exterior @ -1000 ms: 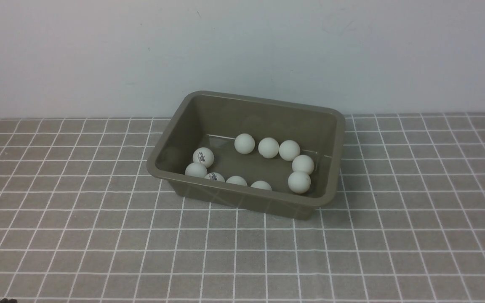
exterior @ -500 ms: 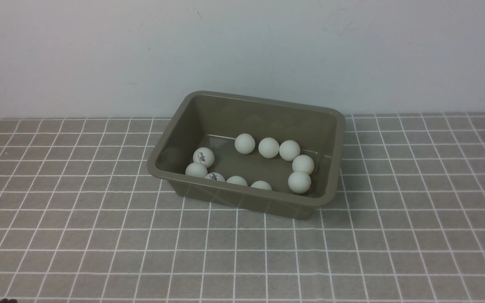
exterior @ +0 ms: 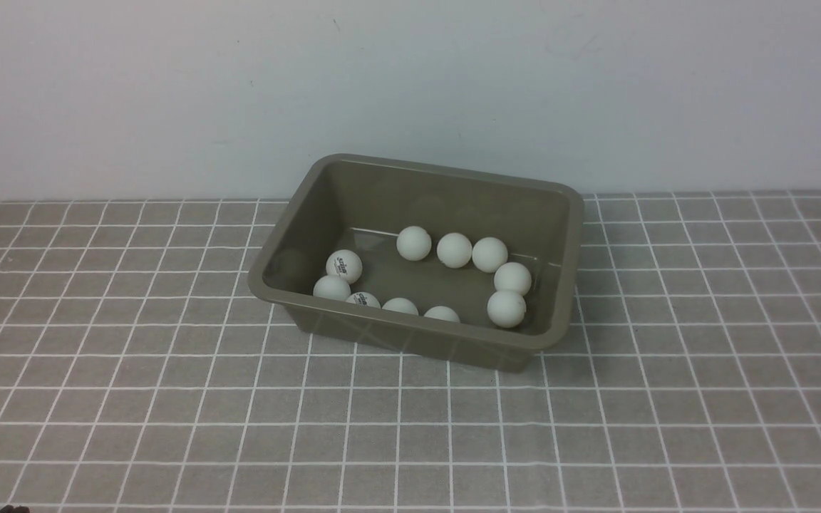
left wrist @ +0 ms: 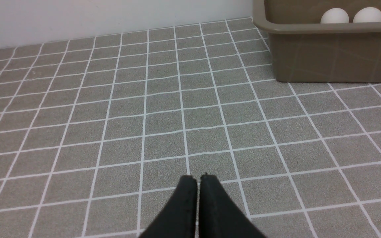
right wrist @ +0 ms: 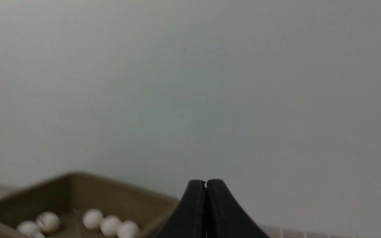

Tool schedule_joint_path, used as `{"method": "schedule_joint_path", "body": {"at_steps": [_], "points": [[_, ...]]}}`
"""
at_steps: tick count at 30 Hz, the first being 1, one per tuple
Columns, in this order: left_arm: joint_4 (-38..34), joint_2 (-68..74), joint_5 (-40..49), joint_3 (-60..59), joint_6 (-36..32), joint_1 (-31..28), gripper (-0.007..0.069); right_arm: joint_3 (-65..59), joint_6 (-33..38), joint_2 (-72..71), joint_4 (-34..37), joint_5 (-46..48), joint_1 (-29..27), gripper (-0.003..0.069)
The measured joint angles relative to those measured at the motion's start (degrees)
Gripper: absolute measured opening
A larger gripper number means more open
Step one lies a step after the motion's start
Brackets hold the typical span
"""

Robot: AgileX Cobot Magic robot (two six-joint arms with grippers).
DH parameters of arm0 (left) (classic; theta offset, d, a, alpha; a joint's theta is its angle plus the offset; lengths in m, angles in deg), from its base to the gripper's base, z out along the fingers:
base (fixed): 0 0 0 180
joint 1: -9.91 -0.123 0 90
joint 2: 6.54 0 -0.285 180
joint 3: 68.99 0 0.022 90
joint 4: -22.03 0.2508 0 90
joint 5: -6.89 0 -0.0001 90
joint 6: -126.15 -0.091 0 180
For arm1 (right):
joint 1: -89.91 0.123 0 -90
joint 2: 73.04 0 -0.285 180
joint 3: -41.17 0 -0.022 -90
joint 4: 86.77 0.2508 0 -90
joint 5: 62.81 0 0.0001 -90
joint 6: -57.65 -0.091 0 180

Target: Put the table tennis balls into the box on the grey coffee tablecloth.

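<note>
The olive-brown box stands on the grey coffee tablecloth near the wall. Several white table tennis balls lie inside it, along its walls. No ball shows on the cloth. Neither arm appears in the front view. In the left wrist view my left gripper is shut and empty, low over bare cloth, with the box and balls off ahead. In the right wrist view my right gripper is shut and empty, raised and facing the wall, with the box and balls below.
A plain pale wall rises right behind the box. The checked cloth spreads across the whole table on both sides of the box and in front of it.
</note>
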Motion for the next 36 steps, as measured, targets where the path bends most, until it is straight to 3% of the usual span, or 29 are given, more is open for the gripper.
{"method": "schedule_joint_path", "body": {"at_steps": [8,36], "points": [[0.0,0.0,0.06,0.0,0.0,0.0,-0.0005,-17.88,0.06,0.13,-2.0,2.14,-7.12,-0.001],[0.0,0.0,0.06,0.0,0.0,0.0,-0.0005,-18.16,0.06,0.18,-2.13,0.51,-7.63,-0.001]]}}
